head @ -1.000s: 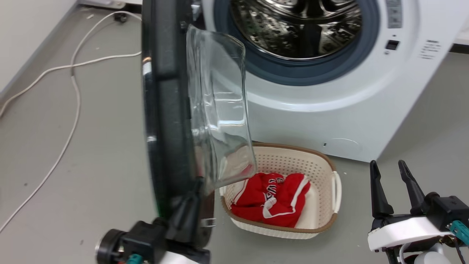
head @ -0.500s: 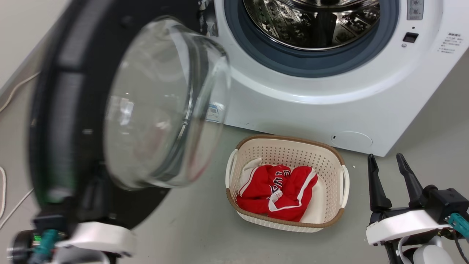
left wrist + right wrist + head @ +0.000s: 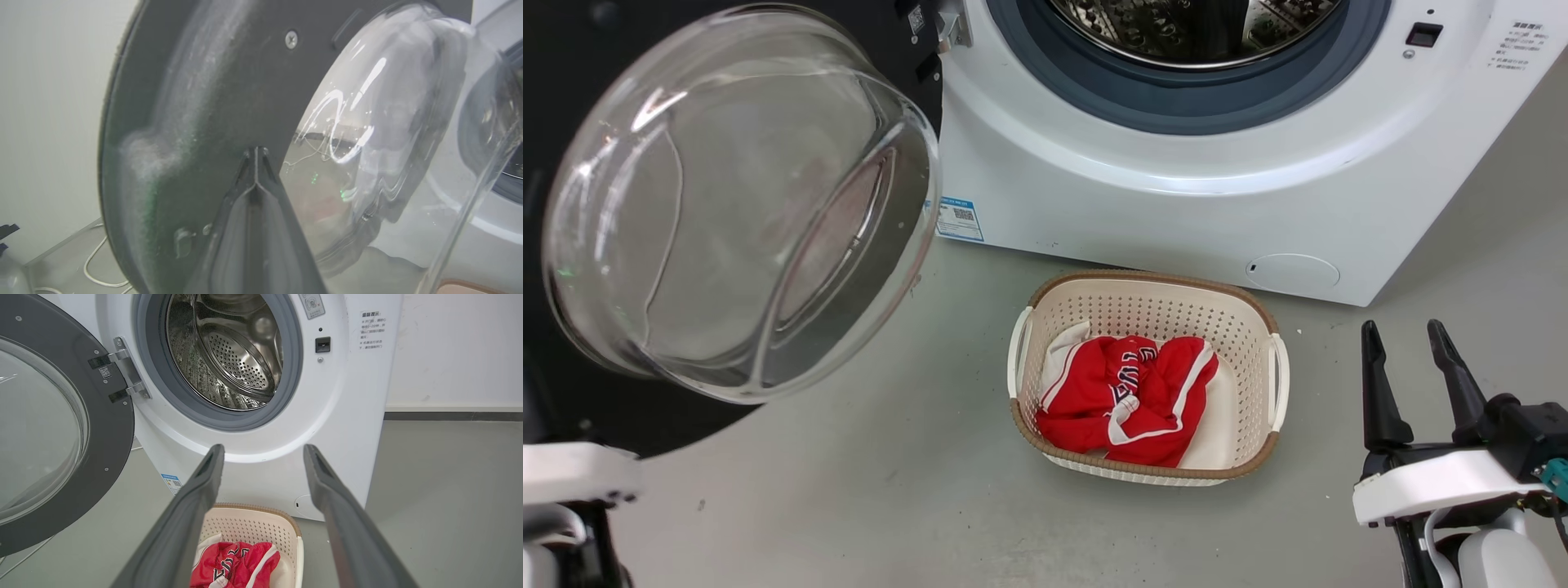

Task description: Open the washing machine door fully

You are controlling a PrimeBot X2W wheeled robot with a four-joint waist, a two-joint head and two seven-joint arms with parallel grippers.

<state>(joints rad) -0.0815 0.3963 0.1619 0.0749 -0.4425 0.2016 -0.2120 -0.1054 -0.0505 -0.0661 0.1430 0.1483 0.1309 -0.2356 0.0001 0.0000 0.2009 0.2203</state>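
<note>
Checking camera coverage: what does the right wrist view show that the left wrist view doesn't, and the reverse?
Right wrist view: the metal hinge, the red clothing, the open right end effector. Left wrist view: the shut left end effector, tips at the inner face of the large round black washing machine door. Shared: that door, its clear glass bowl window, the white machine front.

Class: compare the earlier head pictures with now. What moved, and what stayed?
The washing machine door has swung wider toward the robot's left, from edge-on to showing its glass bowl, the shut left end effector against its inner face. The right end effector stays open; the laundry basket and red garment stay put.
</note>
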